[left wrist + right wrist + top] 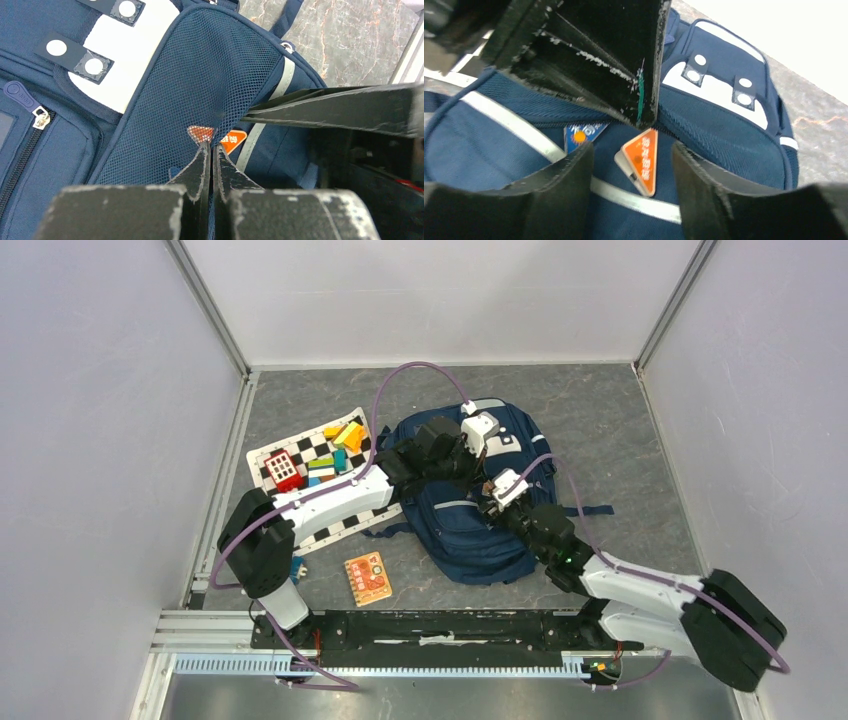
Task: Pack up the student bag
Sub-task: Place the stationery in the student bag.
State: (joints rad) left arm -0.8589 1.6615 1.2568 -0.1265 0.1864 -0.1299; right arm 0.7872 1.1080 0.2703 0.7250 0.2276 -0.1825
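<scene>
The grey marbled bench (620,440) carries the student bag (465,530) at its middle, lying flat, navy, front side up. To its left lies a checkered mat (310,445) with toy blocks (335,450) on it. Both arms reach over the bag. The left tool (210,150) sits on the bag's upper part with its fingers pressed together, pinched on the mesh pocket (200,85). The right tool (631,150) hovers just above the bag's front, beside the left one. Its fingers stand apart and grip nothing – a small orange item in the mesh pocket lies between them.
</scene>
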